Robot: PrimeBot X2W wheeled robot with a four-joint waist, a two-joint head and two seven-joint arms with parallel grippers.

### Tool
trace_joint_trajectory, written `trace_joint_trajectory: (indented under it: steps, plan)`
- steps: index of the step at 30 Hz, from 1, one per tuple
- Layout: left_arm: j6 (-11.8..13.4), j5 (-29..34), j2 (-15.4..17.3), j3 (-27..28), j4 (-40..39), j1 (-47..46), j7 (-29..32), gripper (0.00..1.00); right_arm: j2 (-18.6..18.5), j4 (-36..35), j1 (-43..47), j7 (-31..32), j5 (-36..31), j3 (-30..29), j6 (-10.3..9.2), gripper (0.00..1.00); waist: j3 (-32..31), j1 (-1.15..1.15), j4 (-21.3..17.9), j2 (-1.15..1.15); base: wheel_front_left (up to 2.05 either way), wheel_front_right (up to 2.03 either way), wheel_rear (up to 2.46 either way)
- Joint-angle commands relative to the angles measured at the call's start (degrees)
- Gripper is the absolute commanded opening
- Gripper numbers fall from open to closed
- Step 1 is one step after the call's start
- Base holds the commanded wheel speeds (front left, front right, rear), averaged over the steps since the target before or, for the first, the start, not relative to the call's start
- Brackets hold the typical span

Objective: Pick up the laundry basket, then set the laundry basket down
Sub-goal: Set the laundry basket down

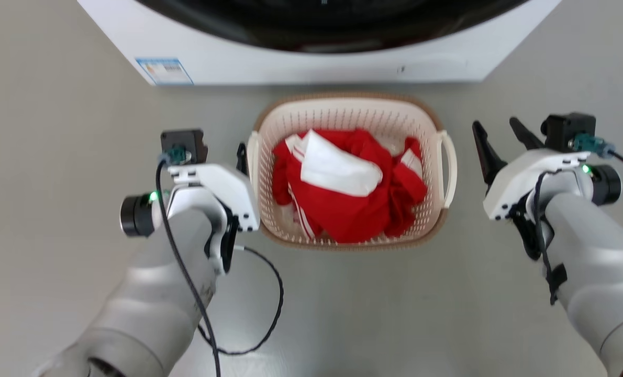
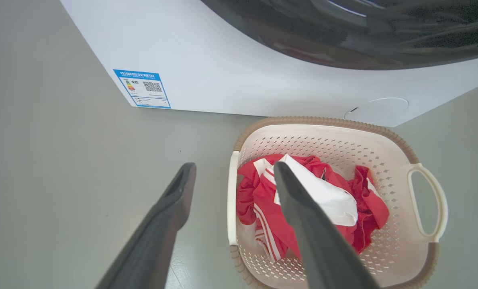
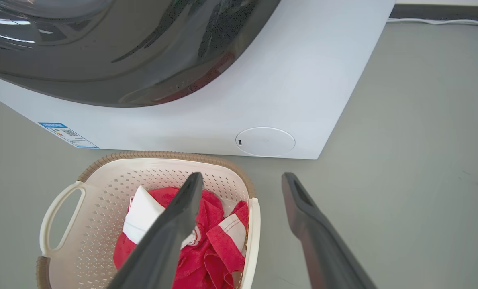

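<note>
Worry: left claw (image 2: 234, 164) and right claw (image 1: 496, 124) gape wide, empty, basket (image 1: 343, 112) between them, so a lopsided grab could tip it.

I read this as a laundry room: a washer (image 2: 223, 60) beyond my left gripper (image 2: 234, 167), a basket (image 2: 323, 120) of clothes (image 2: 249, 192) beside it.

The cream perforated laundry basket (image 1: 343, 116), brown-rimmed, stands upright on the floor (image 1: 55, 157), holding red-and-white clothes (image 1: 353, 209).
</note>
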Motion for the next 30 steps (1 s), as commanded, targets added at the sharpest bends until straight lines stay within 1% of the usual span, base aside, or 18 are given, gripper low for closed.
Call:
trace_joint_trajectory:
  steps: [1,8,15,17,18,21,30]
  plan:
    - [-0.09,1.41,1.45,2.24,-1.17,1.47,-0.35,1.00,-0.09,-1.14,2.92,-0.37,-1.27,-0.35,0.35,1.00,-4.90,0.00,0.32,0.00,0.00,0.00,0.00]
    - [-0.94,8.17,2.66,10.67,-4.98,8.82,-0.35,1.00,0.69,-3.32,8.67,-0.37,-7.52,-6.50,0.35,1.00,-12.55,0.00,0.01,0.00,0.00,0.00,0.00]
    - [-1.39,15.23,3.48,18.91,-9.42,16.07,-0.36,1.00,1.88,-6.39,13.59,-0.37,-13.80,-12.63,0.35,1.00,-18.43,0.00,-0.29,0.00,0.00,0.00,0.00]
    - [-1.56,17.17,3.62,21.18,-10.77,17.99,-0.36,1.00,2.04,-7.82,15.06,-0.37,-15.87,-14.62,0.35,1.00,-19.84,0.00,-0.21,0.00,0.00,0.00,0.00]
    - [-1.56,17.17,3.62,21.18,-10.77,17.99,-0.36,1.00,2.04,-7.82,15.06,-0.37,-15.87,-14.62,0.35,1.00,-19.84,0.00,-0.21,0.00,0.00,0.00,0.00]
    - [-1.93,20.10,3.64,24.50,-12.96,20.80,-0.36,1.00,2.38,-10.48,17.56,-0.37,-19.09,-17.81,0.35,1.00,-21.66,0.00,0.03,0.00,0.00,0.00,0.00]
    - [-4.16,28.20,3.03,35.05,-19.91,30.14,-0.36,1.00,4.41,-18.07,26.20,-0.37,-27.36,-25.97,0.35,1.00,-26.74,0.00,0.47,0.00,0.00,0.00,0.00]
